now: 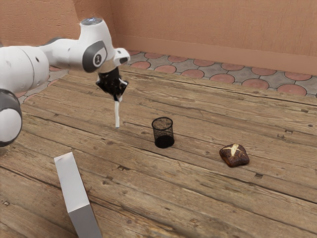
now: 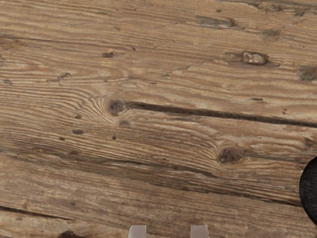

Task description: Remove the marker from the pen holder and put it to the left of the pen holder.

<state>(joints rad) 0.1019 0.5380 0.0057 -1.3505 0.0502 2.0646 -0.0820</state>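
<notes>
Below the black gripper, the slim white marker hangs almost upright, its top end at the gripper's narrow tip. How the gripper holds it cannot be made out. To the exterior view's right of the marker and lower in the picture, the black mesh pen holder stands upright on the wooden table. In the wrist view a dark, rounded part of the pen holder is cut off by the border. Two small pale shapes stand apart at the wrist view's lower edge.
A brown bread roll with a pale cross lies to the exterior view's right of the pen holder. A long grey-white block is near the front left there. Bare planks lie between them.
</notes>
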